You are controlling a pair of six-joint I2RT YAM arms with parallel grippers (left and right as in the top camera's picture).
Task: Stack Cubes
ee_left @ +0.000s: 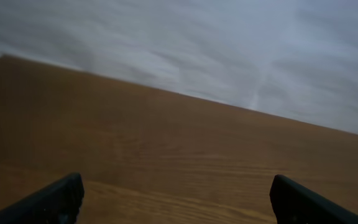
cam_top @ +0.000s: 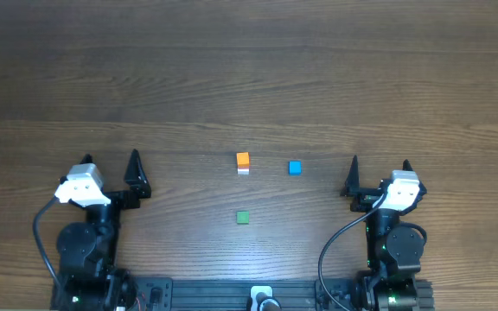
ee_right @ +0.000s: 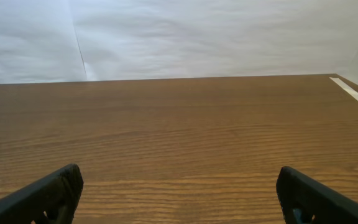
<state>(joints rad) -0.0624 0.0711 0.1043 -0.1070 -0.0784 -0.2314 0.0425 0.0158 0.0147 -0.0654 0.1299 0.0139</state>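
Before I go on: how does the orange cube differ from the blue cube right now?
The orange cube seems to sit on a white cube; the blue cube lies alone on the table. The orange cube is near the middle, the blue cube nearer the right arm. Both look alike in size, and neither is held.

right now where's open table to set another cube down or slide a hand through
Bare: the far table beyond the orange cube and blue cube, and the stretch between the left hand and the green cube. Tightest: the middle, where the cubes cluster.
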